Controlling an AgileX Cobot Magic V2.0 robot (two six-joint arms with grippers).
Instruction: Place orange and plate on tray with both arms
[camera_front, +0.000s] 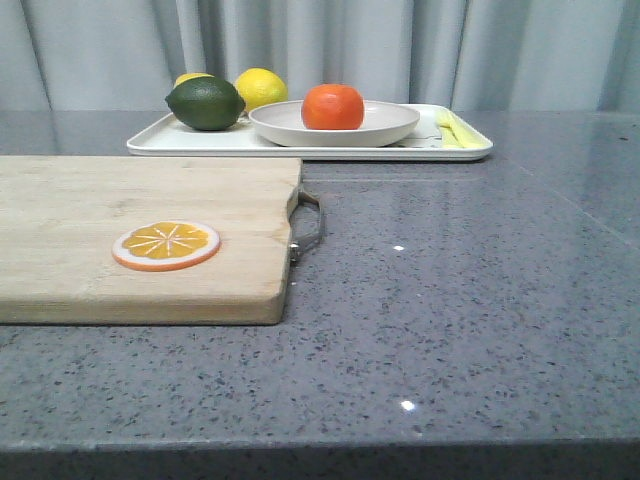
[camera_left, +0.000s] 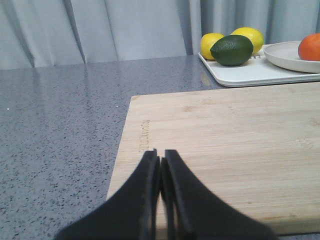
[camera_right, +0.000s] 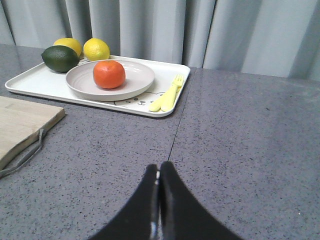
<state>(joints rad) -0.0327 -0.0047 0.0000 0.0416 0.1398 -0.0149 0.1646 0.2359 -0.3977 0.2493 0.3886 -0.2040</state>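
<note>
The orange (camera_front: 332, 106) sits in the off-white plate (camera_front: 385, 128), and the plate rests on the white tray (camera_front: 160, 140) at the far side of the table. They also show in the right wrist view: the orange (camera_right: 109, 74), the plate (camera_right: 137, 82), the tray (camera_right: 30, 82). In the left wrist view the orange (camera_left: 311, 47) and the plate (camera_left: 285, 54) are at the frame edge on the tray (camera_left: 250, 75). My left gripper (camera_left: 160, 153) is shut and empty over the wooden board. My right gripper (camera_right: 159, 166) is shut and empty over the bare countertop. Neither gripper shows in the front view.
A green lime (camera_front: 205, 103) and two lemons (camera_front: 262, 88) lie on the tray's left part; yellow cutlery (camera_front: 455, 130) lies at its right end. A wooden cutting board (camera_front: 130, 280) with a metal handle (camera_front: 308, 225) carries an orange slice (camera_front: 166, 245). Grey curtains hang behind.
</note>
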